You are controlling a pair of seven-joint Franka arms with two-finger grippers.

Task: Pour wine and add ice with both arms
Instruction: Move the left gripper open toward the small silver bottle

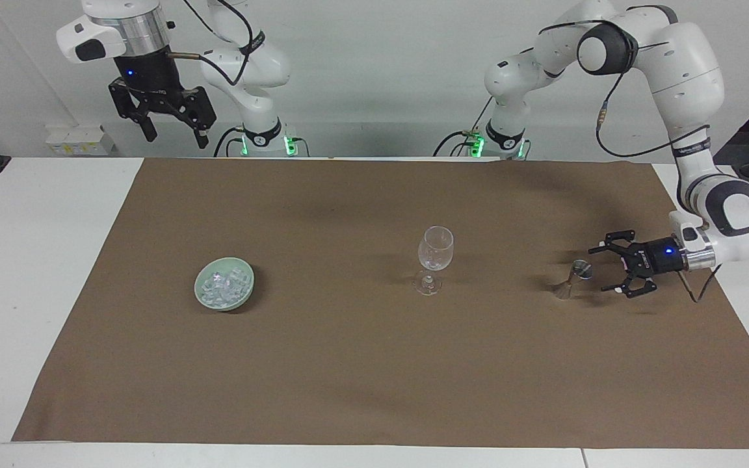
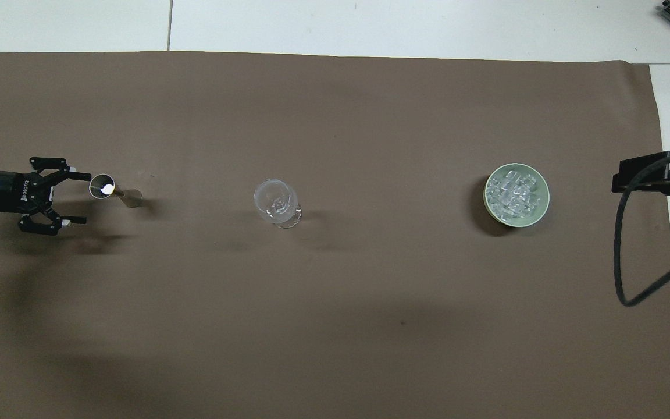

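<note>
A small metal jigger (image 1: 574, 277) stands on the brown cloth toward the left arm's end; it also shows in the overhead view (image 2: 104, 187). My left gripper (image 1: 603, 268) is open, low over the cloth and turned sideways, right beside the jigger and not closed on it; it also shows from above (image 2: 84, 198). A clear stemmed wine glass (image 1: 435, 255) stands mid-table. A pale green bowl (image 1: 225, 305) holds the ice (image 1: 222, 283), a heap of small clear cubes. My right gripper (image 1: 176, 138) is open and waits high above the table's edge at the right arm's end.
The brown cloth (image 1: 348, 364) covers most of the white table (image 1: 36, 260). From above, the glass (image 2: 277, 202), the bowl (image 2: 520, 222) and its ice (image 2: 514, 192) stand in one row. A black cable (image 2: 620, 256) hangs near the bowl.
</note>
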